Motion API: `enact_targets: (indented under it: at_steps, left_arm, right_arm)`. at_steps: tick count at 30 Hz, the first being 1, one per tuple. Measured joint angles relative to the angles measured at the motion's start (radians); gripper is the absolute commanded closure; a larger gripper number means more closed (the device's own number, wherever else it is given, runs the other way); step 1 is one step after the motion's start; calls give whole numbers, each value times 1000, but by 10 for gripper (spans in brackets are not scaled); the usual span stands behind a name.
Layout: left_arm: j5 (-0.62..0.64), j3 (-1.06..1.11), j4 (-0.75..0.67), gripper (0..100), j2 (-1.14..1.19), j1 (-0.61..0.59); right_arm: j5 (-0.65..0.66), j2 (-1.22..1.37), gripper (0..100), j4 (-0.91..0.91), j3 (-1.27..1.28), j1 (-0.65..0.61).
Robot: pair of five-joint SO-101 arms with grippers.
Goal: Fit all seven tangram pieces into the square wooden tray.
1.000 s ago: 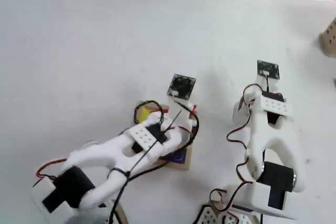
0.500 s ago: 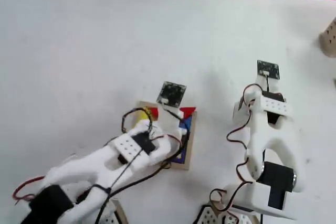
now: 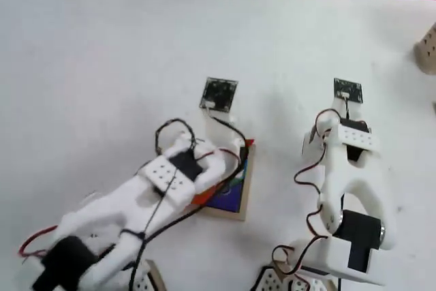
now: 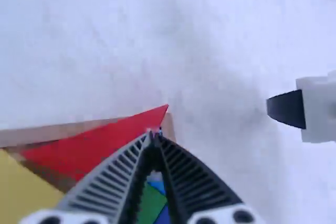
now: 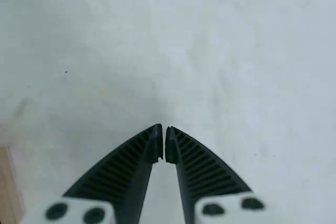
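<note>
Your left arm [image 3: 146,199] stretches diagonally forward, the left gripper [image 4: 153,138] pinched closed at its tips; your right arm [image 3: 344,168] sits folded alongside, the right gripper [image 5: 162,142] likewise closed.

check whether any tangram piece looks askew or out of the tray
The red triangle looks askew: its tip lies over the corner rim of the wooden tray rather than inside it, by the shut left gripper.

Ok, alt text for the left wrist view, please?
The left gripper, shut, hangs over a corner of the wooden tray, its tips above a red triangle. A yellow piece and a green piece lie in the tray too; white table beyond.
</note>
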Motion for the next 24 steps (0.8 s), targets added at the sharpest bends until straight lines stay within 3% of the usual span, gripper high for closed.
enact_targets:
  at_steps: [8, 14, 24]
  left_arm:
    - [0, -180, -11, 977, 339, -9]
    - [0, -175, -11, 977, 333, -14]
    - [-2, 21, -14, 977, 160, -35]
  right_arm:
    - [0, 0, 977, 0, 0, 0]
    - [0, 0, 976, 0, 0, 0]
    - [0, 0, 975, 0, 0, 0]
